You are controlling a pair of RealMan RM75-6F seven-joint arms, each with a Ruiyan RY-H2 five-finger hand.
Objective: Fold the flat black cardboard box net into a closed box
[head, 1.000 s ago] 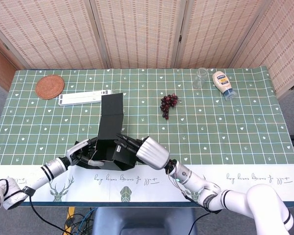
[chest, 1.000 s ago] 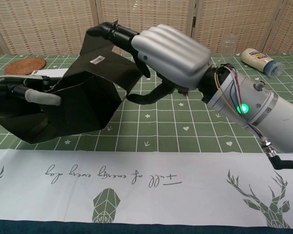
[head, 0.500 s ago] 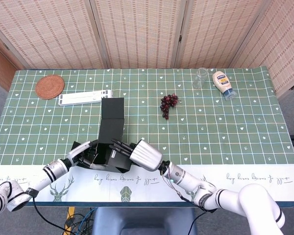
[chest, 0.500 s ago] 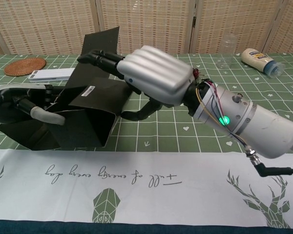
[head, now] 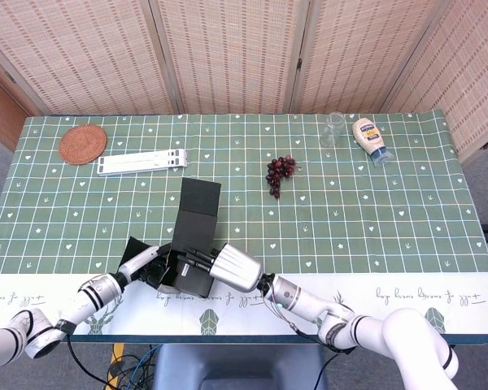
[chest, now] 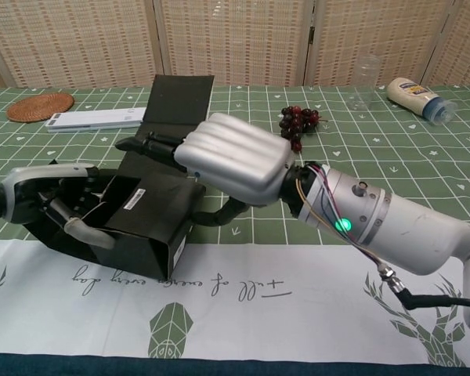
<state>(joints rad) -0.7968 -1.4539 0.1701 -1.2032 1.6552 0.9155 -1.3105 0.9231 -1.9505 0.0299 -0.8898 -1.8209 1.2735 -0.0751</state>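
Note:
The black cardboard box (head: 197,237) (chest: 153,222) stands half-formed near the table's front edge. Its walls are up, and its long lid flap (head: 200,206) (chest: 178,106) rises at the far side. My left hand (head: 144,266) (chest: 53,202) grips the box's left side, with fingers curled against the wall. From the right, my right hand (head: 233,269) (chest: 232,155) reaches over the box. Its fingers (chest: 153,145) lie stretched across the closed panel at the foot of the lid flap, and the thumb (chest: 219,215) presses the right wall. The box's inside is mostly hidden by the hands.
Far left lie a woven coaster (head: 83,144) (chest: 39,106) and a flat white device (head: 142,162) (chest: 95,118). Dark grapes (head: 280,172) (chest: 299,121) sit mid-table. A glass (head: 333,129) (chest: 366,81) and a mayonnaise bottle (head: 370,140) (chest: 417,97) are far right. The cloth's white front border (chest: 266,290) runs below the box.
Both hands have pulled the box closer to the front edge and lower. The loose panels have folded into upright walls, and the right hand's fingers now lie across the top.

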